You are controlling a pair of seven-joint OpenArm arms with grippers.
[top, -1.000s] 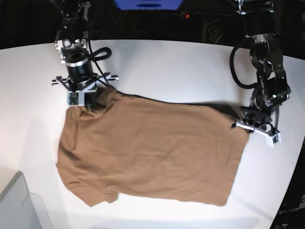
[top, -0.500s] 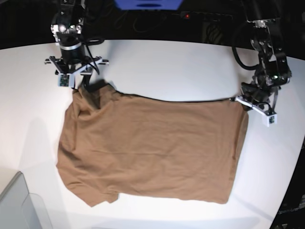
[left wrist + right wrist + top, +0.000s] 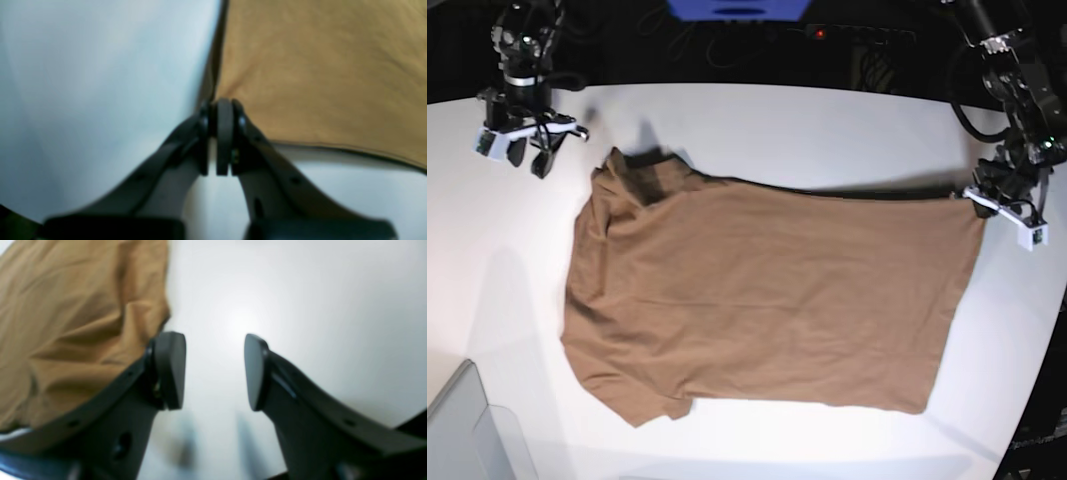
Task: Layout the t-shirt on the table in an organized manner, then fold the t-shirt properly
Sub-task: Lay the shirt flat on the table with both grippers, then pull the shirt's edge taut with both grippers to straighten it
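The tan-brown t-shirt (image 3: 767, 290) lies spread out on the white table (image 3: 827, 130), its sleeves and neck end toward the base view's left. My left gripper (image 3: 974, 194) is at the shirt's far right corner, shut on the t-shirt's hem; the left wrist view shows the gripper (image 3: 222, 111) pinching the cloth (image 3: 317, 66). My right gripper (image 3: 529, 157) hangs open over bare table, left of and apart from the bunched far left shoulder (image 3: 622, 175). In the right wrist view that gripper (image 3: 213, 370) has nothing between its fingers, with the shirt (image 3: 66, 323) beside the left finger.
A grey translucent bin corner (image 3: 467, 430) sits at the near left. The table's curved back edge meets a dark area with cables and a blue object (image 3: 737, 8). Bare tabletop (image 3: 300, 306) surrounds the shirt.
My right gripper opened, let go of the shirt's shoulder and moved away to the far left. The left gripper pulled its corner to the right, stretching the shirt flatter and wider.
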